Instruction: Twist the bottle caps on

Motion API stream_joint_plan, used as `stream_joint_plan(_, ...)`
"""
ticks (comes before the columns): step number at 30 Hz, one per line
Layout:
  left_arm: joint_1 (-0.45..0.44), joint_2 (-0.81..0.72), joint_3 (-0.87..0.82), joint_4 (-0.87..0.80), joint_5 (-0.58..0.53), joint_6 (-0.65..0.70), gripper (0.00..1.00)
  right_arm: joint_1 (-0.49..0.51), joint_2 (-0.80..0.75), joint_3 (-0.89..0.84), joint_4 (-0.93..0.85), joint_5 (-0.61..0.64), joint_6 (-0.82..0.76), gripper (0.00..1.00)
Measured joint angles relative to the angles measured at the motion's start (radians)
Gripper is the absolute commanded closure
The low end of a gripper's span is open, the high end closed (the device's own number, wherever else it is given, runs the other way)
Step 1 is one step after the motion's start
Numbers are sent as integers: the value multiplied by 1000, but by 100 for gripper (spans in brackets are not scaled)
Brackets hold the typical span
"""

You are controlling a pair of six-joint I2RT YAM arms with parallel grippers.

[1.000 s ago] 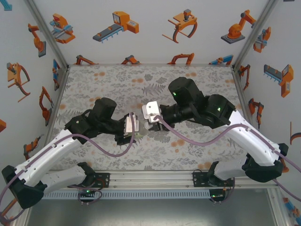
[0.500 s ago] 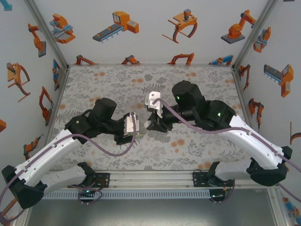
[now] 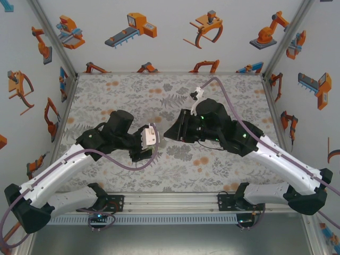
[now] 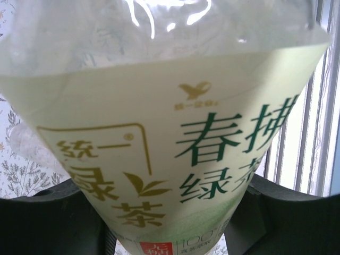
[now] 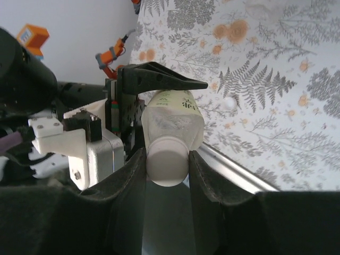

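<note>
A clear bottle with a pale yellow-green label lies sideways above the mat, with my left gripper shut on its body. Black fingers press both sides of the label. In the right wrist view the bottle points its neck at the camera. A white bottle cap sits on that neck, and my right gripper is shut on the cap. From above, the left gripper and right gripper meet tip to tip at mid-table, hiding the bottle between them.
The floral mat covers the table, with free room at the back and left. An aluminium rail runs along the near edge. A small white round object lies on the mat beyond the bottle. Printed walls enclose three sides.
My right wrist has rolled round at the bottle's neck, swinging its white camera mount from on top over to the far side. Its jaws tightened slightly. The left arm barely moved.
</note>
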Motion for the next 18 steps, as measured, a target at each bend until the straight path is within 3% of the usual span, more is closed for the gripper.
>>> stream_joint_plan(2, 0, 2, -2, 2, 1, -7, 99, 0, 0, 0, -9, 11, 39, 97)
stream_joint_plan(6, 0, 5, -5, 14, 4, -12, 95, 0, 5, 10, -18, 18, 46, 72)
stream_joint_plan(13, -1, 5, -5, 90, 57, -14, 92, 0, 0, 29, 21, -8, -126, 46)
stream_joint_plan(18, -2, 6, -5, 129, 108, -13, 92, 1, -13, 52, 43, -48, -356, 45)
